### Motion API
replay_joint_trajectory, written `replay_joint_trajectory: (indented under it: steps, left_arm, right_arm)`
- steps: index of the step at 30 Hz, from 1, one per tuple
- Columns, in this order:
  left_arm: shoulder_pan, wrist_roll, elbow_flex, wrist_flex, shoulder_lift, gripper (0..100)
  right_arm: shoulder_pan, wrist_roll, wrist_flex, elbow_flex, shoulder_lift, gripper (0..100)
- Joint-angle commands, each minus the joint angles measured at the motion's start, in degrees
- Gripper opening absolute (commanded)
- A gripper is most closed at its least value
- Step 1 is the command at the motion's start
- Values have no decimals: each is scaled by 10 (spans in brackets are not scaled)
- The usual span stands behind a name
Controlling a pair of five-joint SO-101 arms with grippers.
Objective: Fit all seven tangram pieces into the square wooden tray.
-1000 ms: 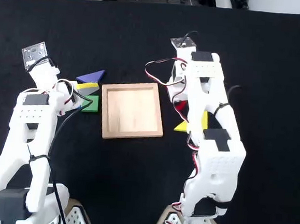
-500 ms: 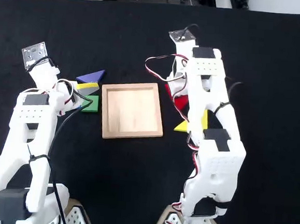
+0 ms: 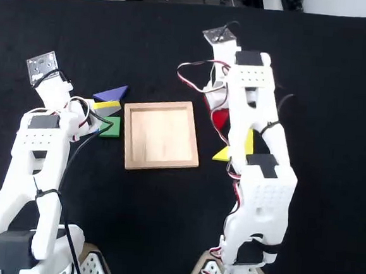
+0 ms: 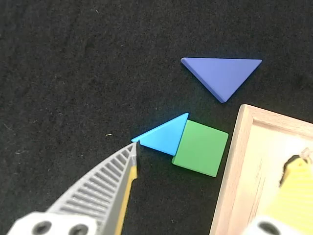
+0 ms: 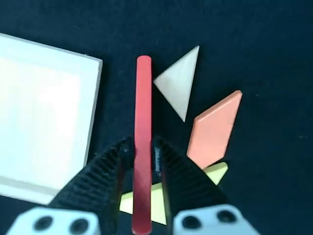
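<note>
Tray check: the square wooden tray [image 3: 163,104] sits between the two arms, and we see just bare wood on its floor. Every piece we can spot is outside it. The right gripper [image 5: 143,147] is clamped on the red piece [image 5: 143,98], held on edge beside the tray, near a cream triangle [image 5: 178,81], an orange parallelogram [image 5: 215,129] and a yellow triangle [image 5: 215,172]. The left gripper [image 4: 215,154] hangs with jaws spread, gripping nothing, over the green square [image 4: 200,148]. That square touches a light blue triangle [image 4: 164,136] just beside the tray. A purple triangle [image 4: 222,76] lies nearby.

White arms [image 3: 35,157], black servos [image 3: 263,165], red cables [image 3: 195,64]; right gripper [image 5: 142,147] ribbed black
</note>
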Motion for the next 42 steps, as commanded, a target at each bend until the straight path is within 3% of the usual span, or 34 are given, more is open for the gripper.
replay_joint_trajectory:
  steps: [1, 7, 13, 19, 25, 30, 33, 38, 42]
  left_arm:
    - [-1, 2, -12, -8, 0, 438]
    - [-7, 2, -13, -9, -1, 438]
    - [-53, 5, -28, -9, -1, 438]
    - [-63, 7, -28, -9, -1, 438]
    - [-62, 7, -29, -9, -1, 438]
    - [-61, 7, -25, -26, 3, 438]
    - [-60, 7, -24, -28, 4, 438]
    - [-60, 7, -24, -28, 5, 438]
    - [-60, 7, -24, -28, 5, 438]
  right_arm:
    - [-38, 76, 60, -85, -7, 11]
    - [-108, 284, 190, -183, -30, 11]
    - [-171, 315, 191, -185, -176, 11]
    - [-246, 316, 133, 21, -342, 11]
    - [-259, 315, -116, 389, -591, 11]
    - [-225, 291, -377, 676, -771, 11]
    - [-219, 289, -523, 807, -810, 11]
    - [-234, 359, -760, 993, -814, 11]
    - [-234, 382, -840, 1064, -815, 11]
